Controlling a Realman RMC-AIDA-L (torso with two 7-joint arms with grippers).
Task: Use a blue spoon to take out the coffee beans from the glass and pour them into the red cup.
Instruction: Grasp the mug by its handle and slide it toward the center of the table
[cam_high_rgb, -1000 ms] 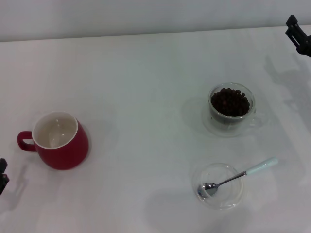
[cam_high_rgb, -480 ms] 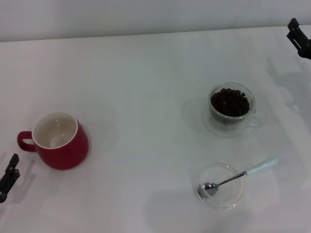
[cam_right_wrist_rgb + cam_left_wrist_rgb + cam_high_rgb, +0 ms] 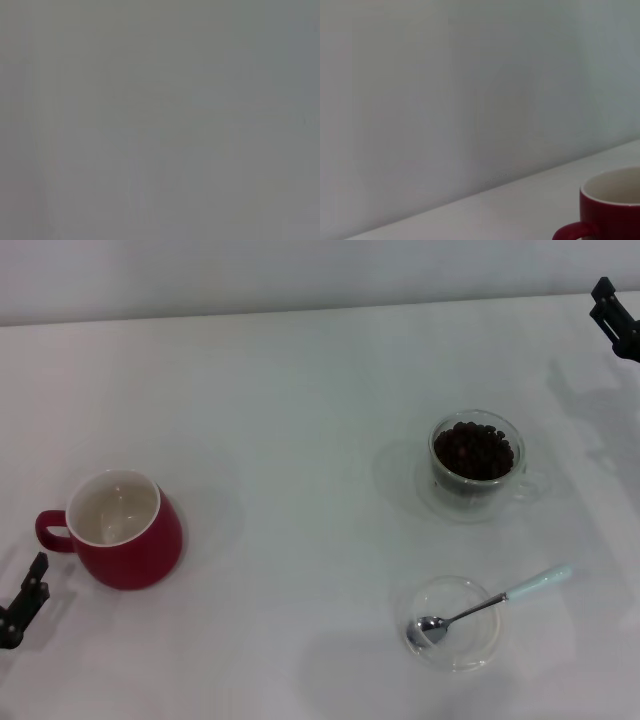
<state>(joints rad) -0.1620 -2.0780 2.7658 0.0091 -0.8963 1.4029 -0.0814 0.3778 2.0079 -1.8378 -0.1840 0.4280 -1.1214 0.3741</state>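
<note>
The blue spoon (image 3: 487,607) rests with its metal bowl inside a shallow glass dish (image 3: 452,623) on the white counter (image 3: 300,420), handle pointing out over the rim. Behind it stands the glass (image 3: 477,458), filled with coffee beans (image 3: 473,450). The red cup (image 3: 120,529) sits upright, well apart on the left. The left gripper (image 3: 22,602) is just beside the cup's handle; the right gripper (image 3: 615,318) is at the far right edge, well away from the spoon. Both grippers are open.

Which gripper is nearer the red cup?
Left. The left gripper sits just beside the red cup, near its handle side; the right gripper is across the table, at the far corner.
</note>
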